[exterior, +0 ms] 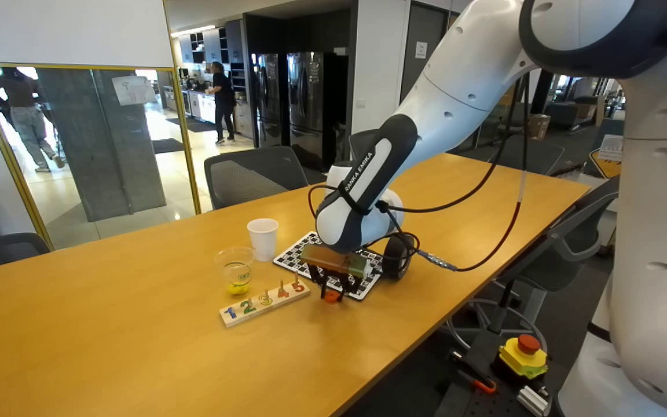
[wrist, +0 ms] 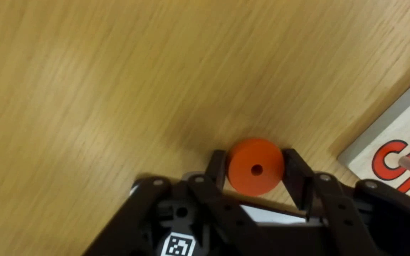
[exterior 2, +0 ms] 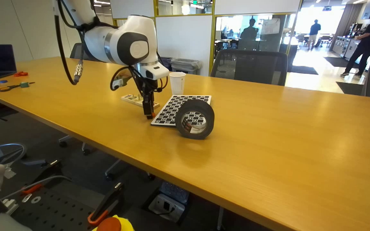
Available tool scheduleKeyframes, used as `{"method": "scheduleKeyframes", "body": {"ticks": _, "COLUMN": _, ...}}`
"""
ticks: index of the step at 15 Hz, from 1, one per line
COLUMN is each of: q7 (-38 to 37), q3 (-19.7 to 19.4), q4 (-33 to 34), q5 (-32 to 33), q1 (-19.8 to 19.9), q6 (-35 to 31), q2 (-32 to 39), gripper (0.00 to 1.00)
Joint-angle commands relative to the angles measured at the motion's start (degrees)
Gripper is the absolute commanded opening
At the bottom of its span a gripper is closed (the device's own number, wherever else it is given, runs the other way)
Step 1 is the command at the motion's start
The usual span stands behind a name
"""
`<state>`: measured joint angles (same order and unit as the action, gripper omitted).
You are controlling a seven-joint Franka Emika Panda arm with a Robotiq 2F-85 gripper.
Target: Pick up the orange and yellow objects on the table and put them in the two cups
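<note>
Gripper (wrist: 255, 166) pinches the orange disc (exterior: 332, 296) from both sides, low at the table (exterior: 136, 341), just beside the checkered mat (exterior 2: 172, 106). I'd lift straight up, clear the numbered board (exterior: 264, 304), and lower over the white cup (exterior: 263, 240) before letting go.

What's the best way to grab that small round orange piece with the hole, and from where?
Pinch the small round orange piece with a hole in its middle by opposite sides of its rim, probably from straight above: it seems to lie flat, hole facing up. The black two-fingered claw grips it just so.
</note>
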<state>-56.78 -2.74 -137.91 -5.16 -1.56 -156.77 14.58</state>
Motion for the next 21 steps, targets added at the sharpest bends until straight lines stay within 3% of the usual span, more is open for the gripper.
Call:
{"method": "scheduleKeyframes", "body": {"ticks": 1, "q7": 0.83, "q3": -0.77, "q4": 1.47, "q5": -0.39, "q1": -1.01, "q6": 1.41, "q2": 0.44, "gripper": 0.22}}
{"method": "scheduleKeyframes", "body": {"ticks": 7, "q7": 0.69, "q3": -1.78, "q4": 4.6, "q5": 3.0, "q1": -1.25, "q6": 8.47, "q2": -0.4, "gripper": 0.22}}
{"method": "scheduleKeyframes", "body": {"ticks": 12, "q7": -0.06, "q3": -2.22, "q4": 8.31, "q5": 5.61, "q1": -1.52, "q6": 9.19, "q2": -0.28, "gripper": 0.22}}
{"method": "scheduleKeyframes", "body": {"ticks": 21, "q7": 1.44, "q3": -2.68, "q4": 24.22, "q5": 10.38, "q1": -1.82, "q6": 11.75, "q2": 4.29, "gripper": 0.22}}
